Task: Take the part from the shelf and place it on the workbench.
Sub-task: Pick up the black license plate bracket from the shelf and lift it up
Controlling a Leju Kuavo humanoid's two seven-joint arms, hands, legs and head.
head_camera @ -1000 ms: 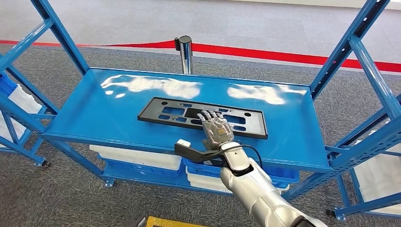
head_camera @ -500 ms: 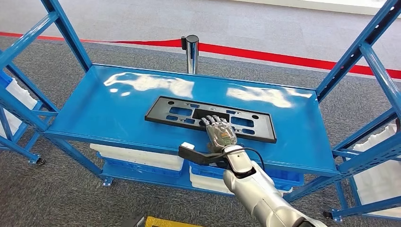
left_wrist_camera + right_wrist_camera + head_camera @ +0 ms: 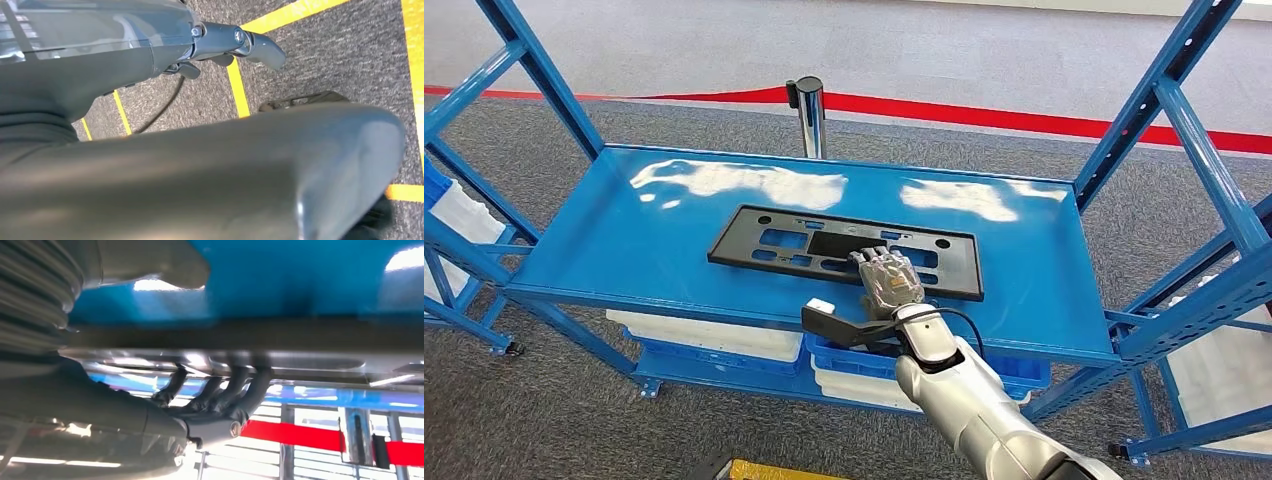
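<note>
My right robot hand [image 3: 887, 280] on the part [image 3: 844, 250]

The flat black part lies on the blue shelf [image 3: 624, 250], near its front edge. My fingers [image 3: 235, 382] curl over the part's near edge with the thumb short of it; my left robot hand [image 3: 235, 45] hangs over grey floor, holding nothing.

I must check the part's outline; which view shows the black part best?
The head view: the part lies whole on the blue shelf, the right hand over its near edge. The right wrist view shows a blurred edge; the left wrist view, floor.
</note>
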